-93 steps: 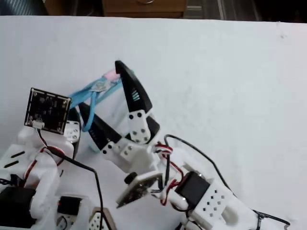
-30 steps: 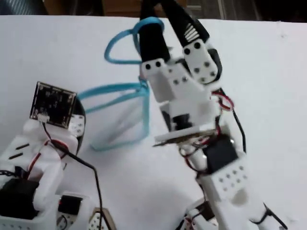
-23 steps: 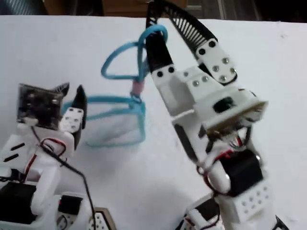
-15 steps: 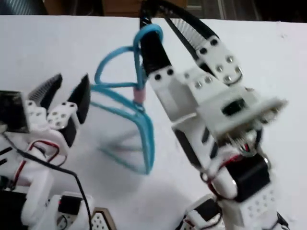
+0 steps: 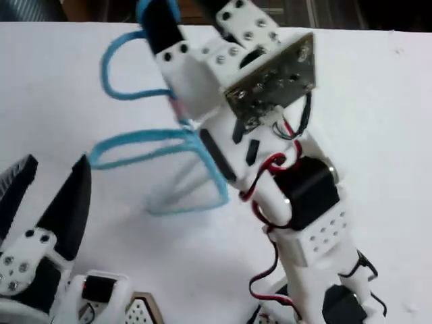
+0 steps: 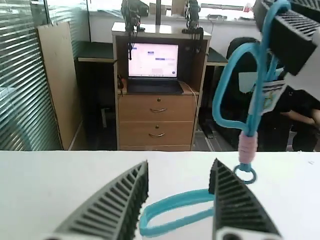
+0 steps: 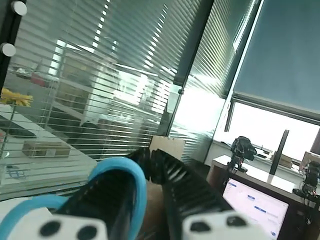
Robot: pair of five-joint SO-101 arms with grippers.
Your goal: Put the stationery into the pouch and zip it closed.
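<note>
Up high goes the right pincer (image 7: 151,156), its ribbed black fingers pressed together with the blue loop (image 5: 104,64) caught round one of them. The loop is a soft, rounded, glossy cord. Under it sit a small pink sleeve (image 6: 246,147) and a blue ring (image 6: 245,175), and from there hangs the pouch (image 5: 172,172): clear film walls, blue piping along the edges, boxy and sagging. The pouch's lower edge is down at the white worktop (image 5: 378,135) — whether it actually touches, I cannot tell.

The left pincer (image 6: 180,170) is low, near the pouch on the side away from the right arm. Its two tapered, saw-ridged fingers are spread wide, and the pouch's piping shows through the gap beyond them.

In the high view the right pincer's tips run off the upper edge. Its white arm, with a bare circuit board (image 5: 273,77) and red wires (image 5: 260,179), covers the pouch's nearest corner. The film is so clear that the zip and any contents are hard to make out.
</note>
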